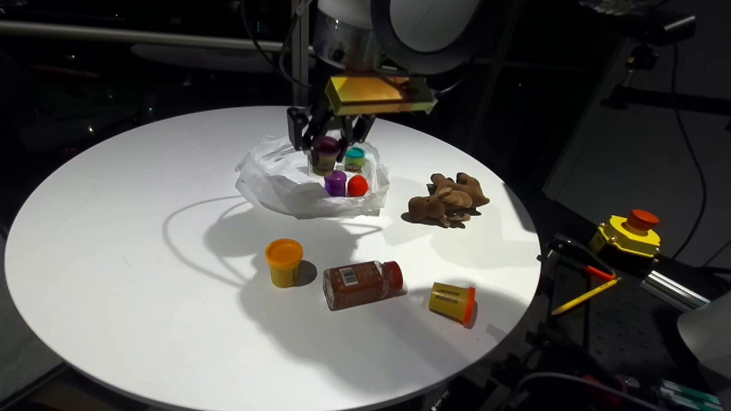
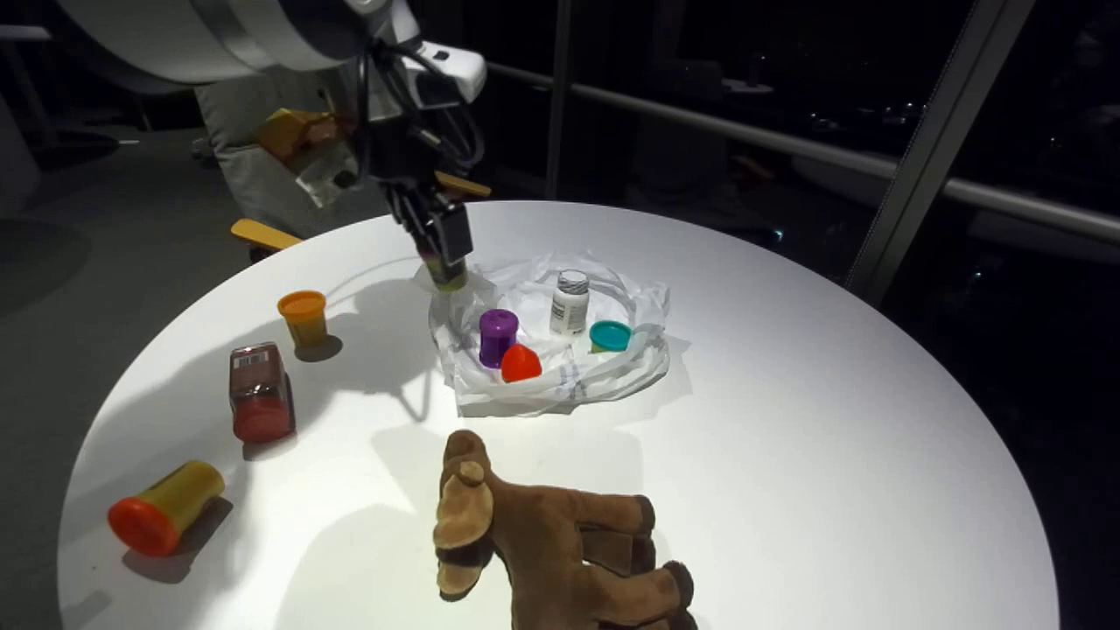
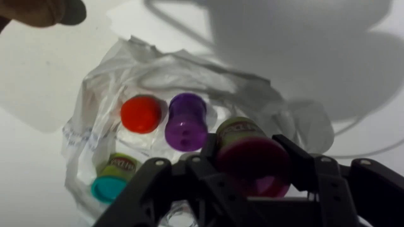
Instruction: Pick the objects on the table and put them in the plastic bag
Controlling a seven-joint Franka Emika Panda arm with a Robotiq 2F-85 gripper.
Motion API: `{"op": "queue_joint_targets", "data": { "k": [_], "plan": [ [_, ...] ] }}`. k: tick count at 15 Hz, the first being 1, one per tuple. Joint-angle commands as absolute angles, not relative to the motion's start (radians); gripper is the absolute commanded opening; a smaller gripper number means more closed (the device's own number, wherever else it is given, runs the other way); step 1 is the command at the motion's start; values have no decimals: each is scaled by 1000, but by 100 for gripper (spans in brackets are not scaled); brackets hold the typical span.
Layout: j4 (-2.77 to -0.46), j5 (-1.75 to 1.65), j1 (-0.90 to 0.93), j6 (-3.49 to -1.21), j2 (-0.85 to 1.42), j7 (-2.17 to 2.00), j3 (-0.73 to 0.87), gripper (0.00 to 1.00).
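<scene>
Objects [image 2: 498, 337] lay in the plastic bag [image 1: 280, 197], four visible, with the gripper [image 3: 247, 148] clamped on a maroon-lidded cup [image 3: 252, 165] near the bag's edge, while two yellow cups [image 1: 284, 264], jar [image 1: 360, 283] and toy [image 1: 454, 200] remained outside.

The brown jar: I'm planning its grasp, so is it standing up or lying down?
Lying down: in both exterior views the brown jar rests lengthwise on the table, its red cap pointing sideways rather than up.

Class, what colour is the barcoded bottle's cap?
The cap is red, showing best in an exterior view.
</scene>
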State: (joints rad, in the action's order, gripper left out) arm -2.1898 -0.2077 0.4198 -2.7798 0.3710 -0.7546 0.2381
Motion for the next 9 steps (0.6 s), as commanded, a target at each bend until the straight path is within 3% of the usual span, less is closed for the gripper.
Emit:
{"op": "queue_joint_targets", "data": {
  "k": [1, 9],
  "plan": [
    [-2090, -281, 378, -2747, 402, -831, 285, 24],
    [-1973, -161, 234, -2741, 612, -787, 227, 24]
  ]
}}
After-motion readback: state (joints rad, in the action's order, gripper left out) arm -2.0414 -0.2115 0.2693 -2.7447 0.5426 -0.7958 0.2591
